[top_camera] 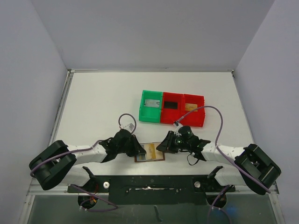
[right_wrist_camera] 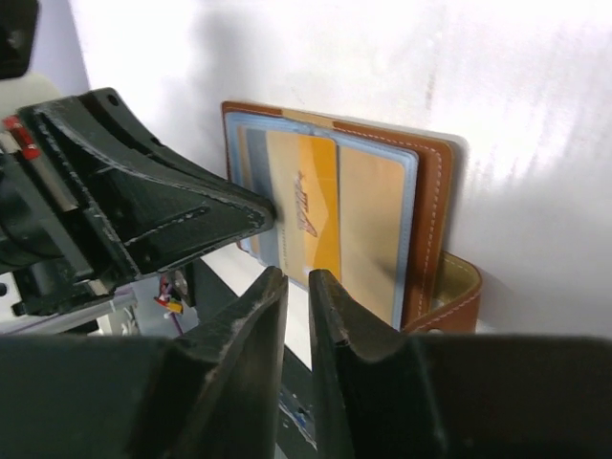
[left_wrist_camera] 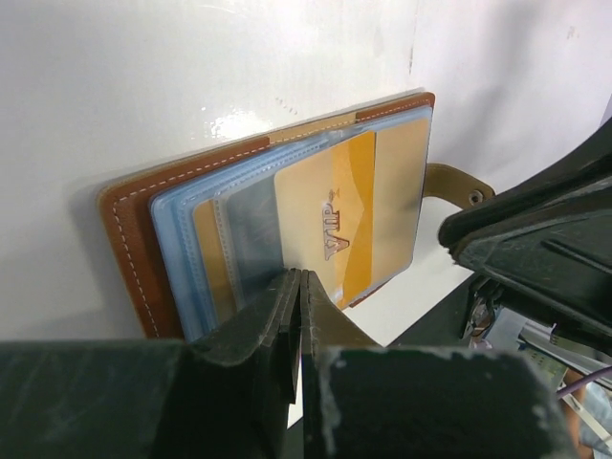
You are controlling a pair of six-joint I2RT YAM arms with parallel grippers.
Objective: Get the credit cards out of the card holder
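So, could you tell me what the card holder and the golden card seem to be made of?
Card holder: brown leather or imitation, matte, pale edge stitching. Its sleeves: clear bluish plastic, glossy. Golden card: probably plastic, smooth sheen, printed lettering.

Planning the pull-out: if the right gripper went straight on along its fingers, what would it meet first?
Probably the near edge of the golden-orange rectangular card in the open brown leather wallet, just ahead of the right gripper; depth is unclear.

Card holder (top_camera: 150, 152) lies open on the surface (top_camera: 103, 102) between left pincer (left_wrist_camera: 299, 282) and right pincer (right_wrist_camera: 298, 277), a card (left_wrist_camera: 349, 215) inside it; trays (top_camera: 172, 108) sit behind.
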